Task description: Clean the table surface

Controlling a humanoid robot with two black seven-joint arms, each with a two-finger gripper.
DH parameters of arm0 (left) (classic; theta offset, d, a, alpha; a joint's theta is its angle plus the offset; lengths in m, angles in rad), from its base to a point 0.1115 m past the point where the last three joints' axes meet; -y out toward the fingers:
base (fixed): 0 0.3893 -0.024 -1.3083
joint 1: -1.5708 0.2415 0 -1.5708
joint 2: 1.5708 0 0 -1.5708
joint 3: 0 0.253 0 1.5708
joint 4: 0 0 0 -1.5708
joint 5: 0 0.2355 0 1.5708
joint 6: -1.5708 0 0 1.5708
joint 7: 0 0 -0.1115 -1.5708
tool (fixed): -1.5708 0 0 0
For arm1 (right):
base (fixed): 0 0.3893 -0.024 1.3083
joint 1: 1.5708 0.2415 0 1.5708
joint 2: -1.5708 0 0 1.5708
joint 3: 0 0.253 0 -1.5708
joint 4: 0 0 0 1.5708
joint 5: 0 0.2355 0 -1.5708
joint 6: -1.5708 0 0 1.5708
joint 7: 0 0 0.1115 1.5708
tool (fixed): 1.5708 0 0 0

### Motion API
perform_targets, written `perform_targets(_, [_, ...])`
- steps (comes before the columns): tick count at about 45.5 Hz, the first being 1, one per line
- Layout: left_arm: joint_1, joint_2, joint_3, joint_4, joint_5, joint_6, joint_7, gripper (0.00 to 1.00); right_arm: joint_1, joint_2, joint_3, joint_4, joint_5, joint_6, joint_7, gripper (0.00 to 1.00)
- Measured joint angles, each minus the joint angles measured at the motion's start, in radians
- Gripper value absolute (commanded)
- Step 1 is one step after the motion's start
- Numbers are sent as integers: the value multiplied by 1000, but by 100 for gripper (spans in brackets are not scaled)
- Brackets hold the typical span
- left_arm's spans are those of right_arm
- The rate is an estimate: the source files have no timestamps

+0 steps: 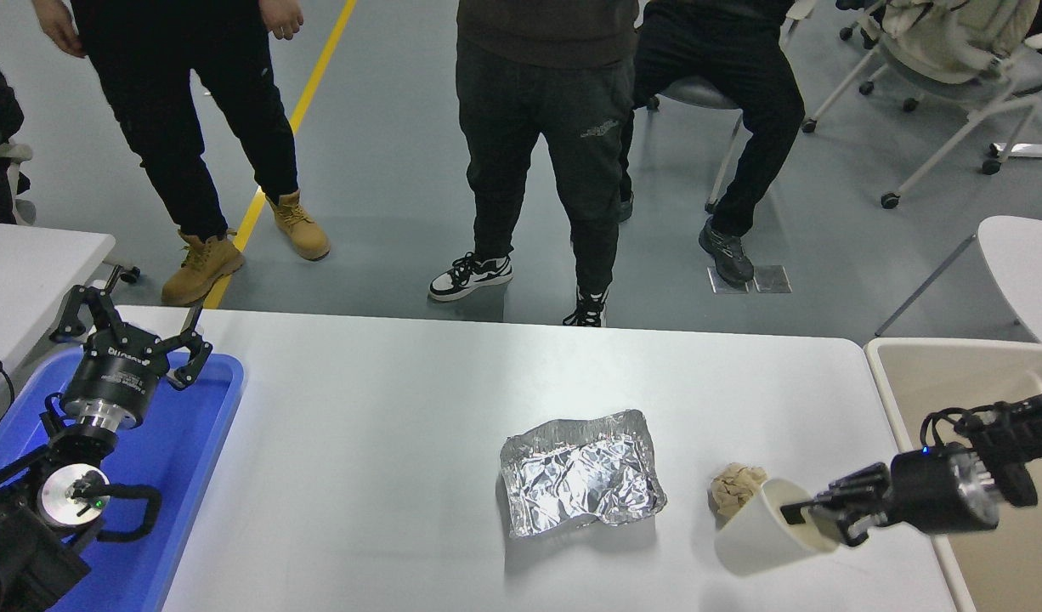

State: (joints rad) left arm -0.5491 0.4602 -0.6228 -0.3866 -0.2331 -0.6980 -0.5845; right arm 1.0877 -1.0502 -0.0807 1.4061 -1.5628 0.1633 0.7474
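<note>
The table surface [385, 442] fills the lower middle of the view, and on it a crumpled sheet of foil [579, 483] is seen near the centre with a wad of tan paper [736, 487] just to its right. A white paper cup [761, 529] is held tilted at its rim by the closed fingers of the right gripper [814, 516], its lower end beside the wad, in front of a beige bin [954, 374] at the table's right end. The left gripper [130, 336] is parked with fingers spread over a blue tray [189, 450] at the lower left, while three people's legs are seen beyond the far edge.
</note>
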Motion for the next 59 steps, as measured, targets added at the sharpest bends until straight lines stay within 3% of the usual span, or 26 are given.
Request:
perform_targets(27, [0,0,0,0,0,0,0,100,80,-23,97,-69,447,-1,61,0])
perform_targets(44, [0,0,0,0,0,0,0,100,75,55,47,-428,602,8,56,0])
perform_targets(59, [0,0,0,0,0,0,0,100,47,213,-157,-827,804,13,9,0])
